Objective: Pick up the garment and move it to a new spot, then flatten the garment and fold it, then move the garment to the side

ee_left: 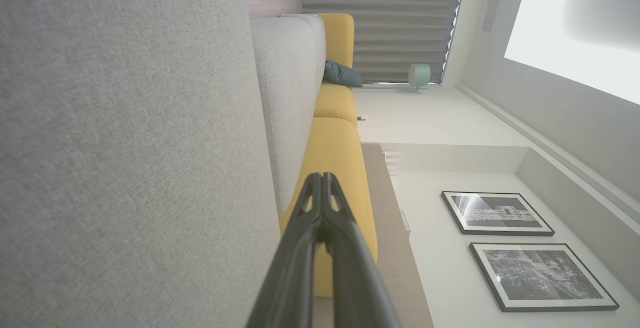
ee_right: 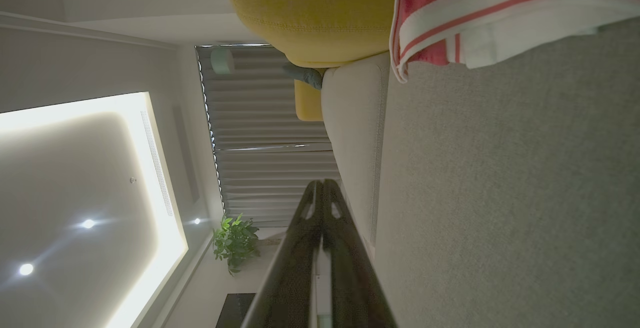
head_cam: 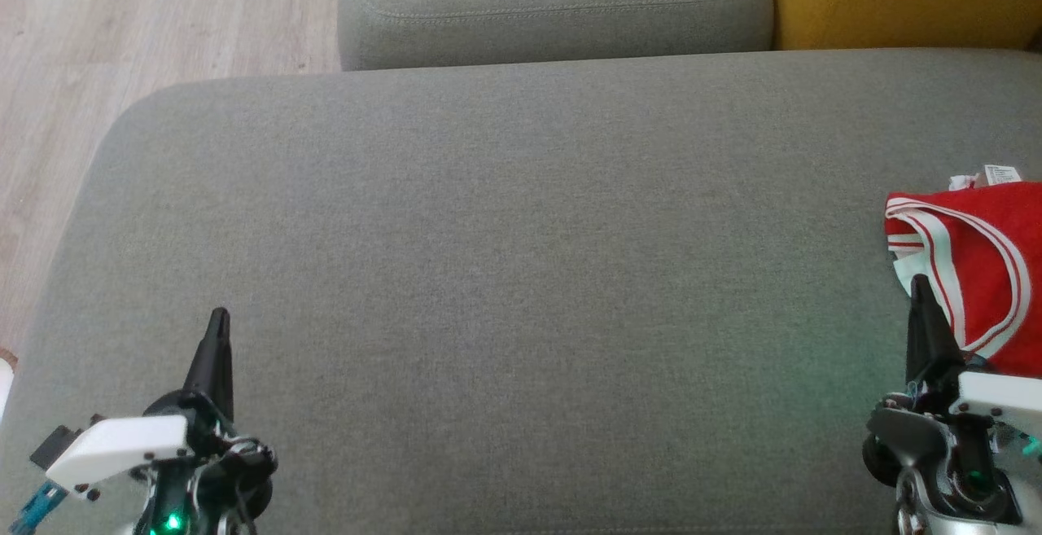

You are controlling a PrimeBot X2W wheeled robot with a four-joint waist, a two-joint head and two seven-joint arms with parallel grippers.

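Left jaws, right jaws pressed together, empty; red garment (head_cam: 989,266), white label (head_cam: 1001,173) (print illegible).

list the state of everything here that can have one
garment: lying loose on the grey seat, not held, partly cut off by the picture's edge
left fingers: shut, holding nothing
right fingers: shut, holding nothing, beside the garment
blinds: drawn closed
ceiling light: on
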